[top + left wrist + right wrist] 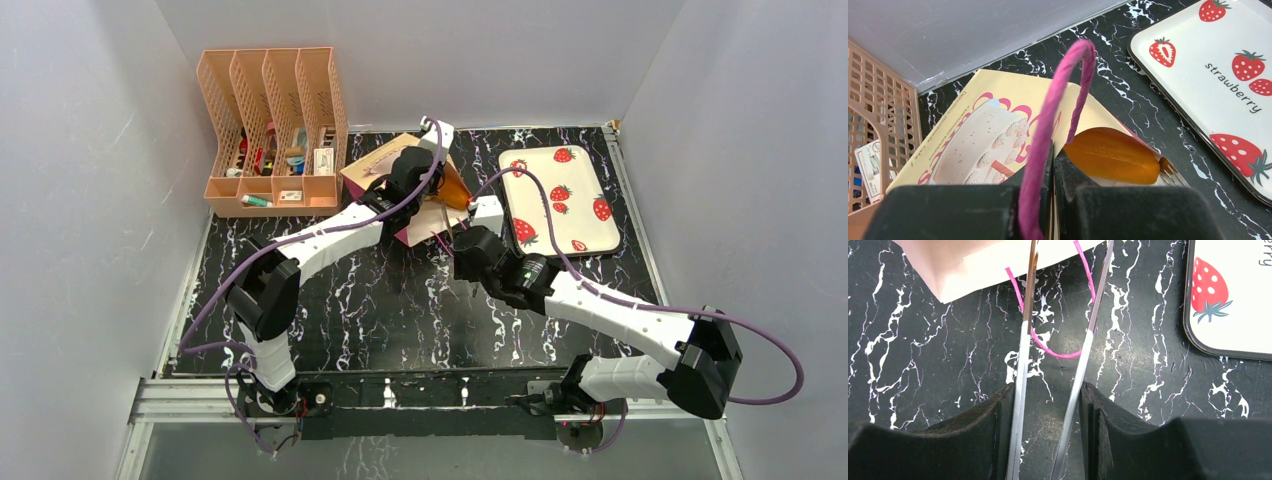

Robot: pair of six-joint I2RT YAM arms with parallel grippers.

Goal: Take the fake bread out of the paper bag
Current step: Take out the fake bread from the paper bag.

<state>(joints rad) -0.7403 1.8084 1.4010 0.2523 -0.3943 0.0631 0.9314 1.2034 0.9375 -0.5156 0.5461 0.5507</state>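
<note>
Far left: peach file rack point(270, 130), standing against the back wall, not involved.

Left of centre: paper bag point(973, 125) lying on its side on the counter point(400, 310), cake print facing up, mouth toward the tray. Left gripper point(1053, 157) over the bag, jaws clamped shut on the upper edge of the mouth, the upper pink string handle point(1058, 85) looping loose.

Centre: fake bread point(1113, 156), orange, showing at the bag mouth, judged partly inside. Not yet extracted.

Right of centre: right gripper point(1048, 390) low over the counter, jaws holding metal tongs point(1020, 355), blades apart, tips at the bag's edge. Second handle point(1058, 354) lying slack between the blades. No grip on the bread visible.

Right: strawberry tray point(590, 175), bare.

Progress: bag held, bread exposed. Outstanding: gripping the bread and drawing it clear.
</note>
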